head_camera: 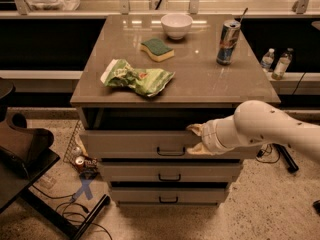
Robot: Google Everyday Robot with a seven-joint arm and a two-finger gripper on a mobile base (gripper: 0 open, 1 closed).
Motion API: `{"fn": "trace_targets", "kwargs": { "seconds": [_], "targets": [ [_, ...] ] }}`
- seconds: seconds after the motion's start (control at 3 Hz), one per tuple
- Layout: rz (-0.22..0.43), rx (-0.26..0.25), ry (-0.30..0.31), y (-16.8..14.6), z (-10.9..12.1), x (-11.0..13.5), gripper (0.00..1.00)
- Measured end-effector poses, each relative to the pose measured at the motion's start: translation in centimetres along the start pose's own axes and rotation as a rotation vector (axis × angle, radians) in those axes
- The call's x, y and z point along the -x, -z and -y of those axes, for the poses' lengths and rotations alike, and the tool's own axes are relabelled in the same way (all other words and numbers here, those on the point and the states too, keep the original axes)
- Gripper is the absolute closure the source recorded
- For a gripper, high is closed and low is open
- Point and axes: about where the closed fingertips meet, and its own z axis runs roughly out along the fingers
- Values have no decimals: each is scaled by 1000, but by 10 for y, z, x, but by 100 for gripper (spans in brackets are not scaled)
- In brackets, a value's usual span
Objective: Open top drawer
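Hand [195,140] rests against top drawer [125,143] front, beside handle [171,152].

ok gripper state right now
gripper: against the top drawer front, just right of its handle; mostly open; whether the fingers are moving cannot be told

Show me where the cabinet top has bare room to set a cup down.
Bare: the front right of the cabinet top, bordered by the bag and the can; also the back left corner, beside the bowl and sponge. Crowded: the middle. The pincer is at the top drawer front.
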Motion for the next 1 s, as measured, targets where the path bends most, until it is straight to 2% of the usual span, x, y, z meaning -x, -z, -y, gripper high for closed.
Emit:
{"fn": "trace_targets", "kwargs": {
  "seconds": [0.33, 0.67, 1.0],
  "targets": [
    [1, 1, 1, 0, 0, 1, 0],
    [1, 1, 1, 0, 0, 1, 0],
    [2, 3, 2, -1, -1, 2, 18]
  ]
}}
